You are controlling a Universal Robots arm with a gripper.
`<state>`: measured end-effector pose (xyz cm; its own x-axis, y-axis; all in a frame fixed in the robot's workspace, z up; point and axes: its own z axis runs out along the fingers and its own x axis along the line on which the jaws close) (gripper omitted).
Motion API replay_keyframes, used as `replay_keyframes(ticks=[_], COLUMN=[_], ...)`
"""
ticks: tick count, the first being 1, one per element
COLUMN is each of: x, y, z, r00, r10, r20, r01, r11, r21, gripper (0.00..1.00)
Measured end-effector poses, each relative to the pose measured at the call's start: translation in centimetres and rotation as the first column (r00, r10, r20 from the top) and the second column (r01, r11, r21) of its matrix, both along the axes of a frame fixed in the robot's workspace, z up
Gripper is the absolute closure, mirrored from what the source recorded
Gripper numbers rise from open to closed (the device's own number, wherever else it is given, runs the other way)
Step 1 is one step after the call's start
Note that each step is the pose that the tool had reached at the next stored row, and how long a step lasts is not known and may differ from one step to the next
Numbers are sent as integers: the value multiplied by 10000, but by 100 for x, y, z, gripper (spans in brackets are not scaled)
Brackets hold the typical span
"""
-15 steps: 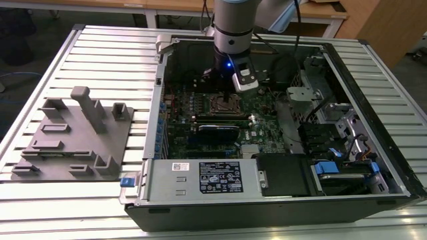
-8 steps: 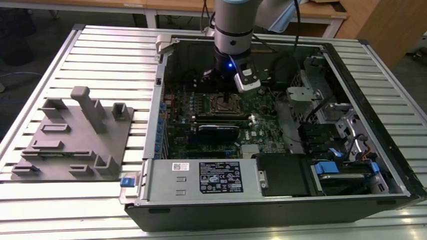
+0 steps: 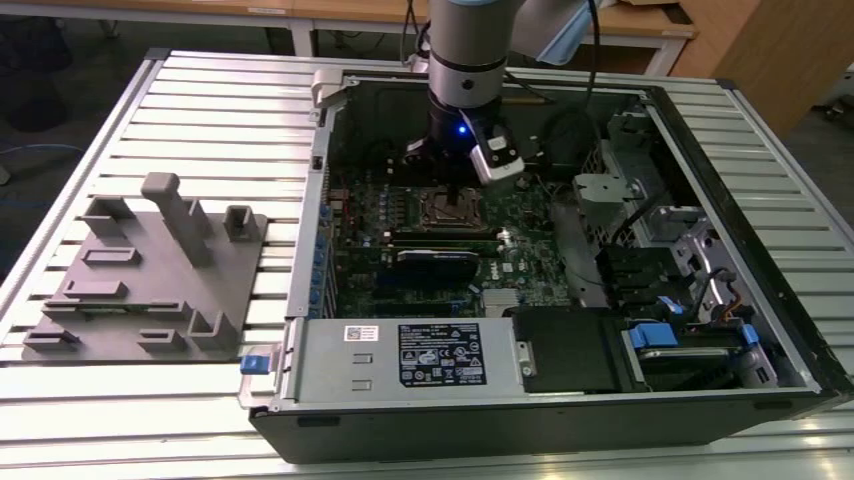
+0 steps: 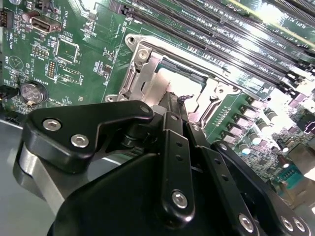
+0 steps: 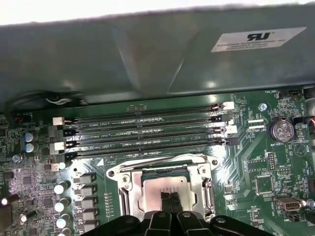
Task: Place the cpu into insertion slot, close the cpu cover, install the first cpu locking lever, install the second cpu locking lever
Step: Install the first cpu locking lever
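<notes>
Slatted metal counter [image 3: 200,85] fills the exterior view, with an opened computer case [image 3: 561,390] lying on it at centre and right and a grey moulded holder tray [image 3: 147,270] at the left. Your arm comes down from the top centre of that frame, and your end effector [image 3: 447,160] hangs inside the case just above the green circuit board [image 3: 521,255].

Look at the first wrist view: the insertion slot [image 5: 165,189] sits at lower centre, and your two fingertips [image 5: 171,201] rise from the bottom edge right over its middle, pressed narrow with almost no gap between them. The cpu [image 5: 160,186] lies flat in the slot, its pale metal top showing around the fingertips. You cannot tell from these frames whether the tips touch the chip or hover just above it, and nothing appears to be pinched between them.

So the slot lies straight below your end effector, not off to a side. The cpu cover [image 4: 142,73] appears as a silver frame around the chip; whether it is folded fully down you cannot tell. Four long black memory slots [image 5: 147,132] run across the frame just beyond the socket, parallel to its far edge.
</notes>
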<state>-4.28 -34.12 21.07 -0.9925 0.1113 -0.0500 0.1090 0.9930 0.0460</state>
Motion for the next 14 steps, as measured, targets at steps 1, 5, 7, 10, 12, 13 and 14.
replay_keyframes(ticks=[1, 5, 7, 10, 12, 13, 14], x=[0, 0, 0, 0, 0, 0, 0], y=[0, 0, 0, 0, 0, 0, 0], z=[10, 65, 73, 75, 76, 75, 76], r00=[10000, 10000, 10000, 10000, 10000, 10000, 9999], r10=[5, 16, 18, 19, 39, 93, 149], r20=[0, 0, 1, 1, 0, 1, 0], r01=[-5, -16, -18, -19, -39, -93, -149], r11=[10000, 10000, 10000, 10000, 10000, 10000, 9999], r21=[0, -1, 2, 1, 0, 0, 0], gripper=[90, 90, 90, 90, 90, 90, 90])
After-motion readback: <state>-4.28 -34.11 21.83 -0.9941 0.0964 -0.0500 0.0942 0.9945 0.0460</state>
